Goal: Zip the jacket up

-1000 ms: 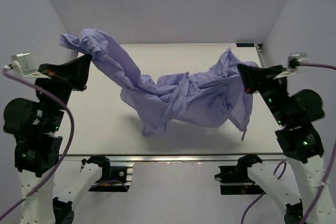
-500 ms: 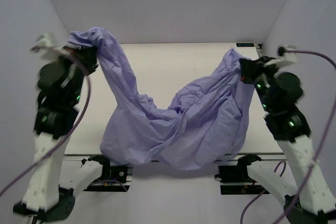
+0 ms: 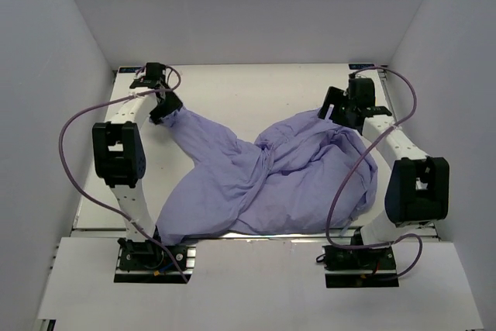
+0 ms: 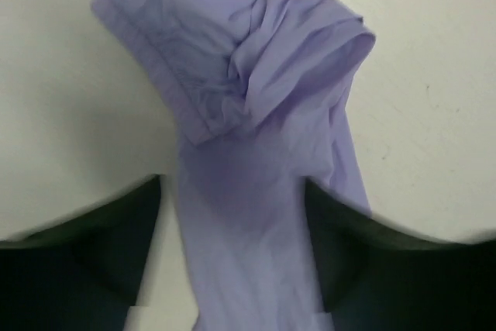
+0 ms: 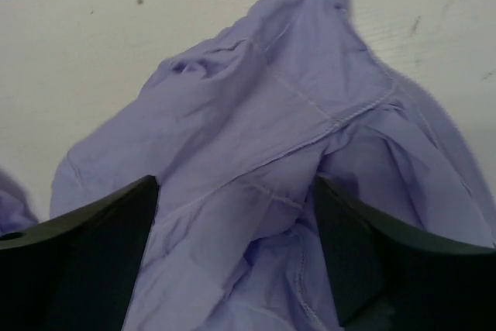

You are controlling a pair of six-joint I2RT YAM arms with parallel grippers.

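Both grippers stand open. The jacket [image 3: 263, 176] lies crumpled on the table [image 3: 248, 87], spread from its middle to its near edge. One narrow end stretches toward the table's far-left corner and lies flat between the spread fingers of the left gripper [image 3: 166, 107]. Toward the far-right corner, a bunched fold sits between the parted fingers of the right gripper [image 3: 339, 108].
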